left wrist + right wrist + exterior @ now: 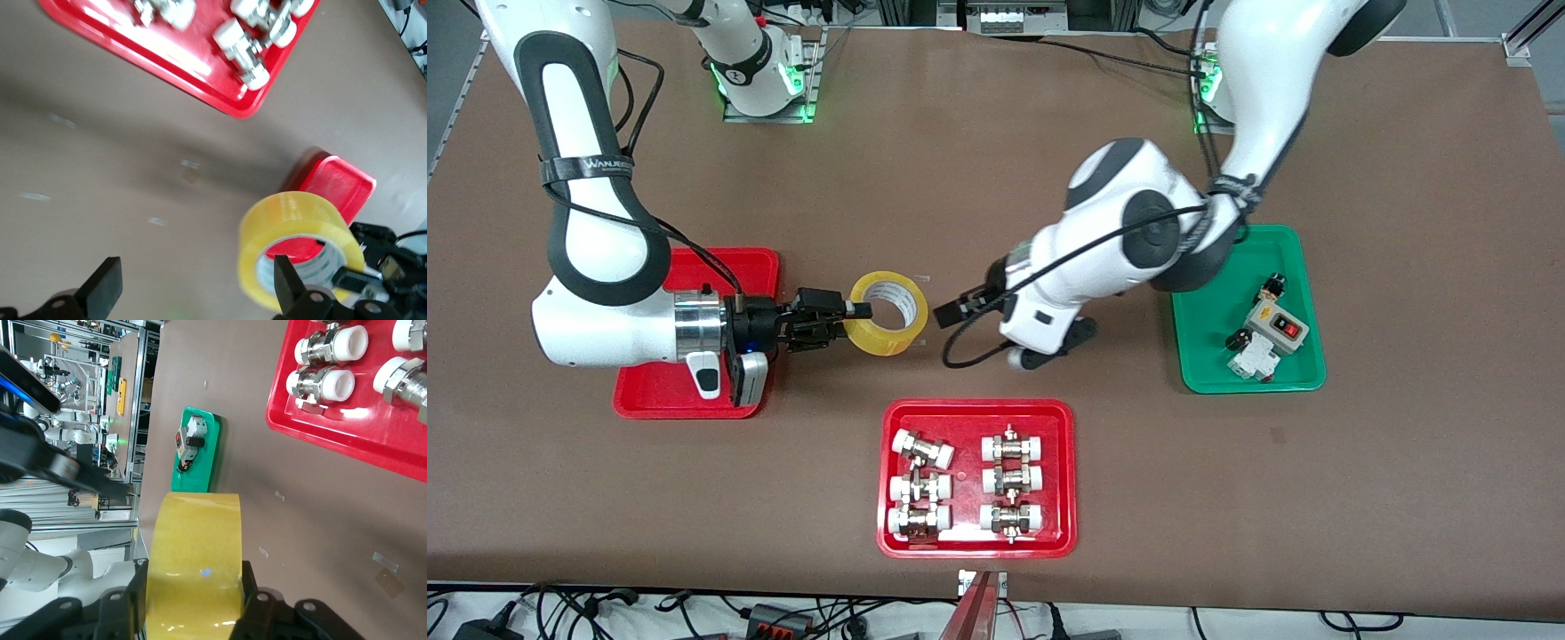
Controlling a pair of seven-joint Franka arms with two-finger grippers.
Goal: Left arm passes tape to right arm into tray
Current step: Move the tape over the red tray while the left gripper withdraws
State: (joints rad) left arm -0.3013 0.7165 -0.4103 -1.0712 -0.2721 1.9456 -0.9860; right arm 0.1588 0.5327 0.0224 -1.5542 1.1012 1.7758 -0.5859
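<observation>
The yellow-amber tape [887,313] hangs above the bare table, held hole up by my right gripper [845,316], which is shut on its rim. The right wrist view shows the tape [197,553] clamped between the black fingers of the right gripper [193,587]. My left gripper [1009,342] is open and empty just beside the tape, toward the left arm's end. In the left wrist view the tape [293,213] sits outside one finger of the open left gripper [197,273]. The plain red tray [729,262] lies under the right arm's wrist.
A red tray of white-capped fittings [978,413] lies nearer the front camera than the tape. A green tray [1209,356] with a switch box and small parts lies toward the left arm's end. Cables run along the table's front edge.
</observation>
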